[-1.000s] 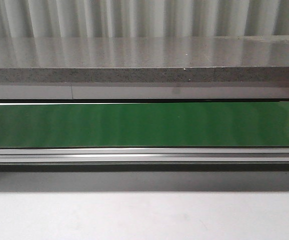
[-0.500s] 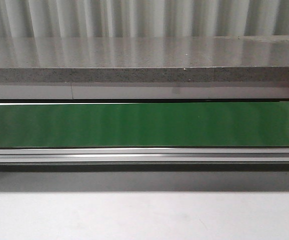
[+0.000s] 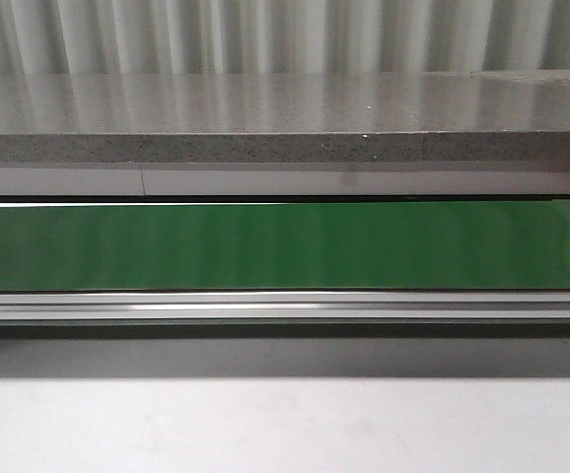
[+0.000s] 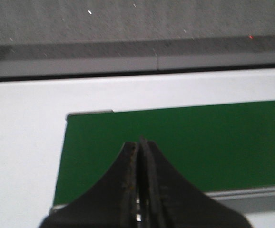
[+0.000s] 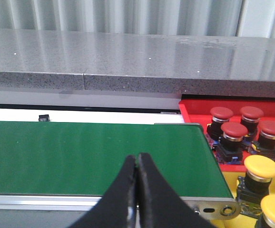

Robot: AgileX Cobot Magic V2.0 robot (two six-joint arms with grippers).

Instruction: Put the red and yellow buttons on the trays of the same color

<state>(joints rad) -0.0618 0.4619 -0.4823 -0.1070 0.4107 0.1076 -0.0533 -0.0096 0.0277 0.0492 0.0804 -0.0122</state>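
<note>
Green belt (image 3: 285, 246) — a long flat strip whose long axis runs side to side across the front view, with an aluminium rail (image 3: 285, 307) along its near edge and a grey stone ledge (image 3: 285, 148) behind it. Nothing lies on the stretch seen in the front view. A pale worktop (image 3: 285, 424) fills the foreground.

Red buttons (image 5: 234, 130) — four, mushroom-headed on black bodies, standing upright with caps pointing up, clustered close together in the red tray (image 5: 194, 107). They sit beyond the end of the belt, ahead of the right fingers and off to their outer side.

Yellow buttons (image 5: 261, 167) — at least two, also upright with caps up, on the yellow tray (image 5: 229, 183), nearer to the right fingers than the red ones. A third dark body at the picture edge is too cropped to tell.

Right gripper (image 5: 137, 159) — fingers pressed together tip to tip, holding nothing, poised above the near edge of the belt, well apart from both trays.

Left gripper (image 4: 139, 145) — fingers together as well, nothing between them, hanging over the belt's other end, where the green strip stops against a white surface. No button shows near these fingers.
</note>
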